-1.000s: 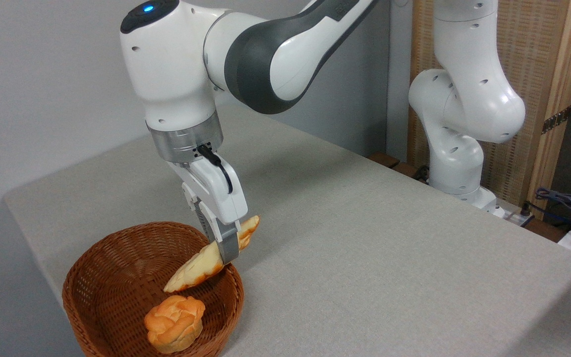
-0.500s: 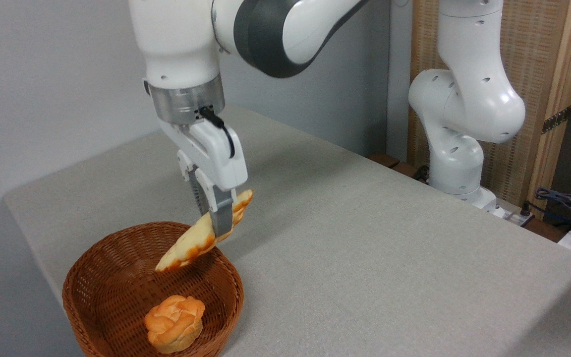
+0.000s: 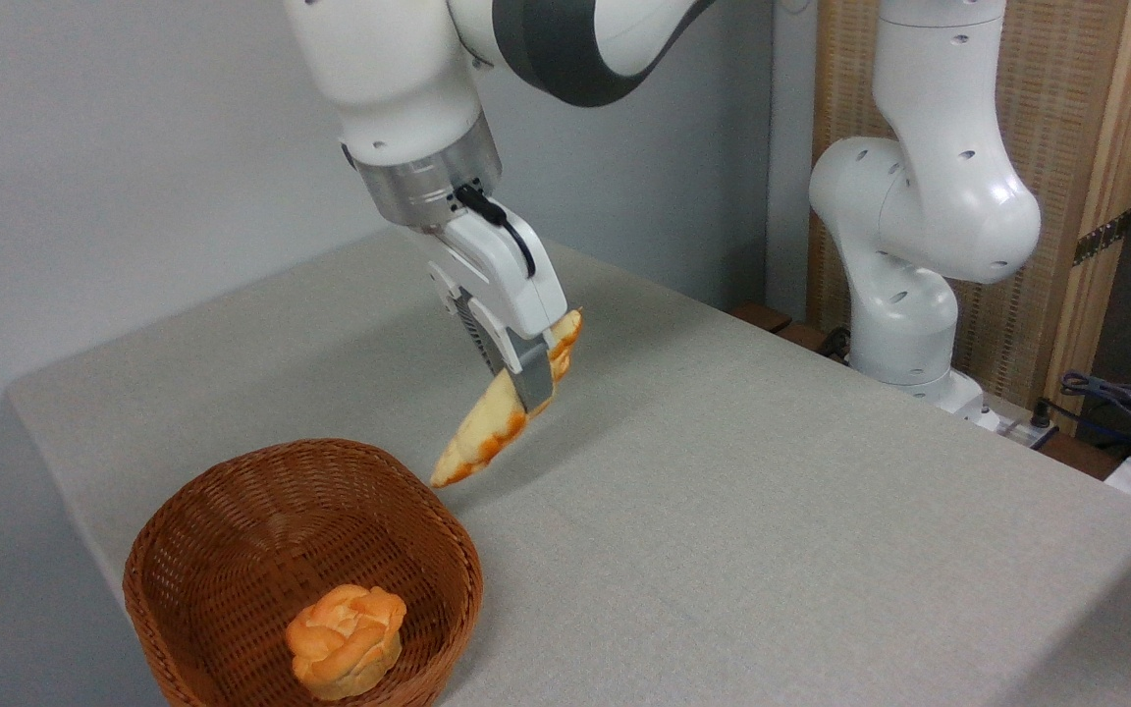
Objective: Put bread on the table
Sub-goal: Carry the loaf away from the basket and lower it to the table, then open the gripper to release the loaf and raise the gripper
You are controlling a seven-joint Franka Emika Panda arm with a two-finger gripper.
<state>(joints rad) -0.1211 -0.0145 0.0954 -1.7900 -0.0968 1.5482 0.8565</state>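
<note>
- The jaws of the gripper (image 3: 523,378) were closed on the bread (image 3: 511,407), pinching it a little above its middle; one grey finger (image 3: 532,378) lay across the front of the loaf and the other was hidden behind it.
- The bread hung in the air, clear of the tabletop (image 3: 742,511), tilted steeply with its upper end (image 3: 570,324) pointing up and right and its browned lower tip (image 3: 443,479) pointing down and left.
- That lower tip sat just beyond the far right rim of the wicker basket (image 3: 232,491) as the picture shows it, outside the basket and above the bare grey surface.
- A soft shadow of the loaf and the wrist lay on the tabletop beneath and behind them.
- A small round orange-golden bun (image 3: 345,638) rested in the basket, toward its near side, well apart from the held loaf.
- The basket stood near the left front corner of the tabletop.
- The arm's white wrist (image 3: 399,88) leaned in from the top of the view, tilted so that the jaws pointed down and to the right.
- The arm's base (image 3: 904,324) stood at the far right edge of the tabletop, in front of a wooden-framed panel (image 3: 1076,196).
- A bundle of cables (image 3: 1125,403) lay at the right edge of the view.
</note>
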